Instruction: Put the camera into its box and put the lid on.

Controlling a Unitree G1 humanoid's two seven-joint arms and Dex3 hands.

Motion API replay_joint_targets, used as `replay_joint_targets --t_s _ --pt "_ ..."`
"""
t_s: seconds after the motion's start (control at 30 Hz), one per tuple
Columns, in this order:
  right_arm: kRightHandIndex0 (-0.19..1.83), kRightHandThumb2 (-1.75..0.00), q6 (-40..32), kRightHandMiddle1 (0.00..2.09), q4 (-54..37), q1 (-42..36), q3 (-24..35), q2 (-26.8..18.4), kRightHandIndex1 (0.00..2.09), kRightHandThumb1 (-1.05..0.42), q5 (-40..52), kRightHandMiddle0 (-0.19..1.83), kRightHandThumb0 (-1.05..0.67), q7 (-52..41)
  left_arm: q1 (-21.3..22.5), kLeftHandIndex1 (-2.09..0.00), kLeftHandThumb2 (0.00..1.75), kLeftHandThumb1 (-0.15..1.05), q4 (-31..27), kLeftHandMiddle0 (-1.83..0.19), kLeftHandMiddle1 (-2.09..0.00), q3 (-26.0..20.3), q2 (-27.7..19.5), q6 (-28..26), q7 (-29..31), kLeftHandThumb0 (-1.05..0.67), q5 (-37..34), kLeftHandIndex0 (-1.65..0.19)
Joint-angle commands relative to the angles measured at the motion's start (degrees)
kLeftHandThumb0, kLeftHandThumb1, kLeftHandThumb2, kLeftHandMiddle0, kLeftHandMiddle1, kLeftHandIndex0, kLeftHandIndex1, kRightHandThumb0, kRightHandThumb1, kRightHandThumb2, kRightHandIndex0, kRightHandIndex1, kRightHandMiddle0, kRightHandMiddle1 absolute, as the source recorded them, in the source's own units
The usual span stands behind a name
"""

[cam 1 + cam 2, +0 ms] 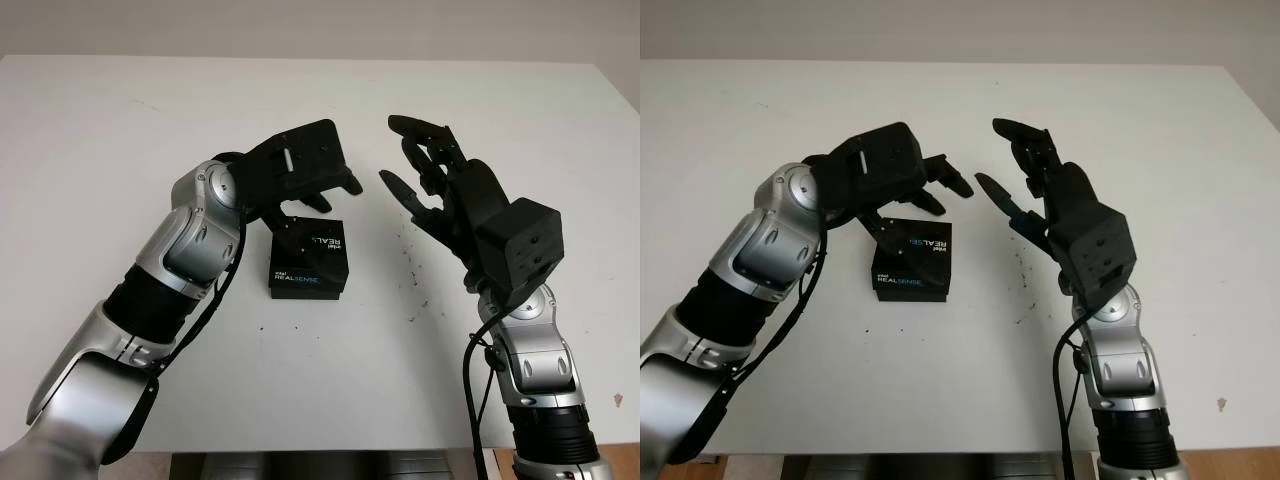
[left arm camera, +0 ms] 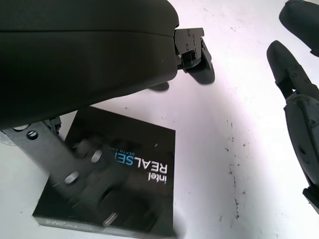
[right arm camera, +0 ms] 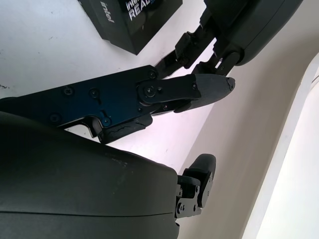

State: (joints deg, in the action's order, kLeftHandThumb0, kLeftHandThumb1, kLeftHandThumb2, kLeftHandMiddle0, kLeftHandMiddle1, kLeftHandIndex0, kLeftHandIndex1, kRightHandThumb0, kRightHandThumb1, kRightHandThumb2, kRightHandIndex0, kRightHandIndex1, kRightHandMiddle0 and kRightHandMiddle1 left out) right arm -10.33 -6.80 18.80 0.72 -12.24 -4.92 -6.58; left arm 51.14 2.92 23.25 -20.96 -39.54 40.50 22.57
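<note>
A black Intel RealSense box (image 1: pixel 310 262) lies on the white table (image 1: pixel 100 150) with its printed lid on top, closed. My left hand (image 1: pixel 315 205) hovers just over the far edge of the box, open and holding nothing. In the left wrist view one of its fingers (image 2: pixel 75 169) hangs low over the lid (image 2: pixel 134 159); I cannot tell whether it touches. My right hand (image 1: pixel 420 170) is raised above the table to the right of the box, open and empty, palm turned toward the left hand. The box (image 3: pixel 132 20) sits to the left of the right hand's fingers.
Small dark specks (image 1: pixel 412 290) dot the table right of the box. The table's far edge runs along the top, and its right edge (image 1: pixel 615 100) lies beyond the right hand. Bare white surface surrounds the box on all sides.
</note>
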Motion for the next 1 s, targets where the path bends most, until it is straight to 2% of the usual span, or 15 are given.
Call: replay_joint_targets --t_s 0.0,0.23,0.33,0.43,0.53,0.7,0.77,0.8,0.87,0.97 --pt "0.19 -0.25 0.70 0.80 0.08 -0.16 0.24 -0.01 0.08 -1.05 0.55 -0.08 -0.67 -0.28 -0.03 -0.49 0.40 1.05 -1.26 0.04 -0.09 0.99 -0.22 -0.50 -0.29 -0.55 0.94 0.19" --pt "0.19 -0.25 0.15 0.88 -0.07 -0.27 0.28 -0.05 0.08 -1.05 1.49 -0.13 -0.66 -1.04 -0.24 -0.55 0.39 1.05 -0.75 0.02 -0.08 0.84 -0.54 1.35 -0.57 -0.54 0.64 0.19" --pt "0.18 -0.25 -0.27 0.89 -0.21 -0.25 0.38 0.11 0.07 -1.05 2.05 -0.15 -0.65 -1.21 -1.05 -0.55 0.37 1.05 -0.46 0.04 -0.07 -1.26 -0.38 2.27 -0.75 -0.51 -1.59 0.19" --pt "0.18 -0.25 -0.63 0.89 -0.46 -0.35 0.41 0.17 0.07 -1.05 2.10 -0.16 -0.66 -1.04 -1.86 -0.52 0.38 1.05 -0.09 0.03 -0.07 -2.30 -1.46 6.29 -1.76 -0.53 -2.71 0.19" --pt "0.17 -0.24 -0.74 0.90 -0.56 -0.53 0.67 0.25 0.07 -1.05 2.51 -0.16 -0.65 -1.08 -3.21 -0.59 0.37 1.05 -0.26 -0.01 -0.09 -4.03 -2.54 11.37 -3.77 -0.53 -3.50 0.19" --pt "0.18 -0.25 1.02 0.87 -0.03 -0.89 0.78 0.16 0.07 -1.05 0.80 -0.12 -0.68 0.87 -4.83 -0.20 0.44 1.05 -2.98 0.10 -0.04 -8.13 -3.12 12.39 -4.95 -0.54 -5.97 0.19" --pt "0.18 -0.28 1.90 0.85 0.06 -0.98 0.88 0.83 0.07 -1.05 0.32 -0.12 -0.68 2.46 -5.91 -0.14 0.47 1.05 -3.51 0.10 -0.04 -11.00 -2.25 13.29 -7.46 -0.56 -7.71 0.19" --pt "0.16 -0.34 2.60 0.74 0.08 -1.02 0.84 1.32 0.06 -1.05 -0.06 -0.11 -0.68 3.55 -6.39 -0.09 0.52 1.05 -3.67 0.12 -0.04 -12.55 -1.60 13.56 -9.06 -0.57 -8.67 0.19" --pt "0.15 -0.39 3.16 0.65 -0.08 -1.13 0.76 1.99 0.05 -1.05 -0.51 -0.10 -0.67 4.99 -7.10 -0.05 0.55 1.05 -3.89 0.14 -0.04 -14.79 -0.44 13.66 -11.36 -0.57 -10.49 0.19" --pt "0.08 -0.46 1.88 0.51 -1.60 -1.47 0.80 4.11 0.02 -1.05 0.65 -0.14 -0.65 6.22 -9.31 -0.02 0.60 1.05 -3.10 0.17 -0.03 -18.55 1.24 17.46 -15.90 -0.59 -13.38 0.19"
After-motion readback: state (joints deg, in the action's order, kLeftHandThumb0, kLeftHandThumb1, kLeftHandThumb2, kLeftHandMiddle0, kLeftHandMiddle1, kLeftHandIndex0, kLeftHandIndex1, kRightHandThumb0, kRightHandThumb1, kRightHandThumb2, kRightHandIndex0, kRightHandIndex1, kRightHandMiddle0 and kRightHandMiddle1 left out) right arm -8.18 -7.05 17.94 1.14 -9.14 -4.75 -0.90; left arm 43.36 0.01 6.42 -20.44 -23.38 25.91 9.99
